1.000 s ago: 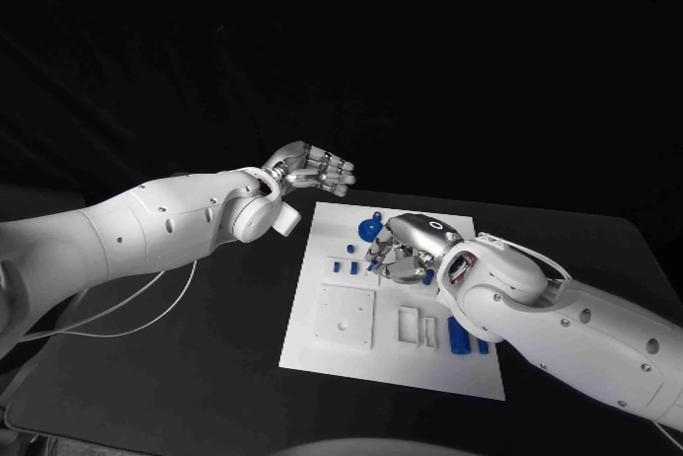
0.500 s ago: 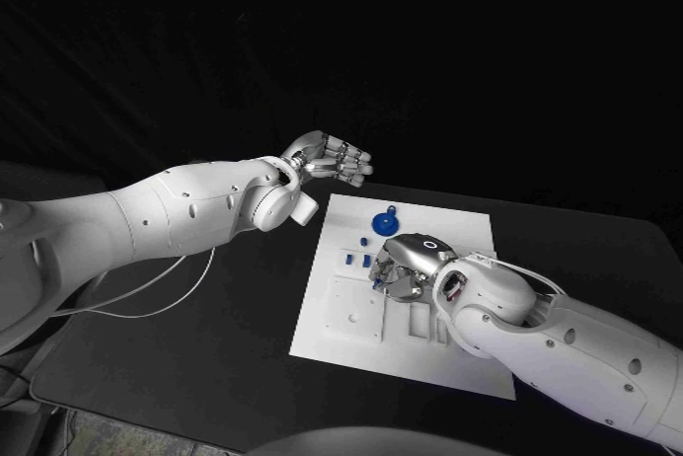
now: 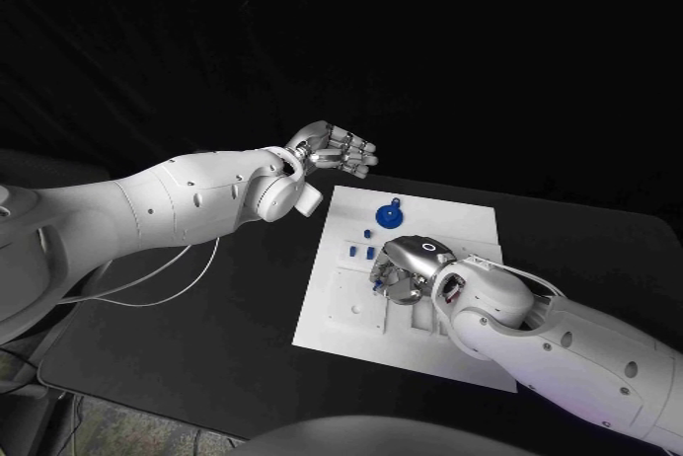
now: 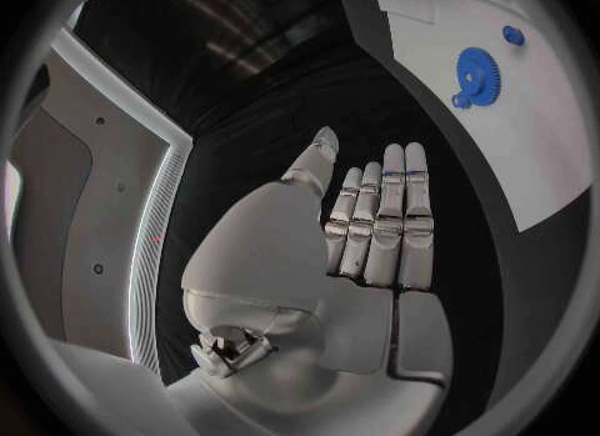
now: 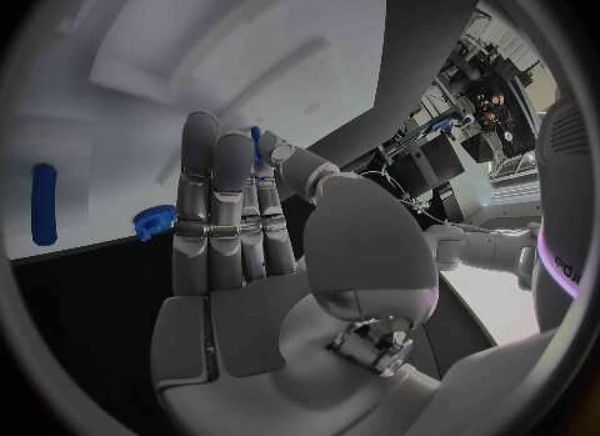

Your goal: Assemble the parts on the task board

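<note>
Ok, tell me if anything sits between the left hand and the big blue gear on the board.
Nothing visible does. The left hand hovers off the task board at its far corner, holding nothing, and only bare table and board lie between it and the blue gear.

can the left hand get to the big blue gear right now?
Probably yes. The left hand hangs empty above the board's far corner, the blue gear lies bare nearby, and the right hand works closer in.

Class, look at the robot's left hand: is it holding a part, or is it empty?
Empty. The left hand is raised off the task board; the wrist view shows its fingers straight, side by side, nothing between them.
</note>
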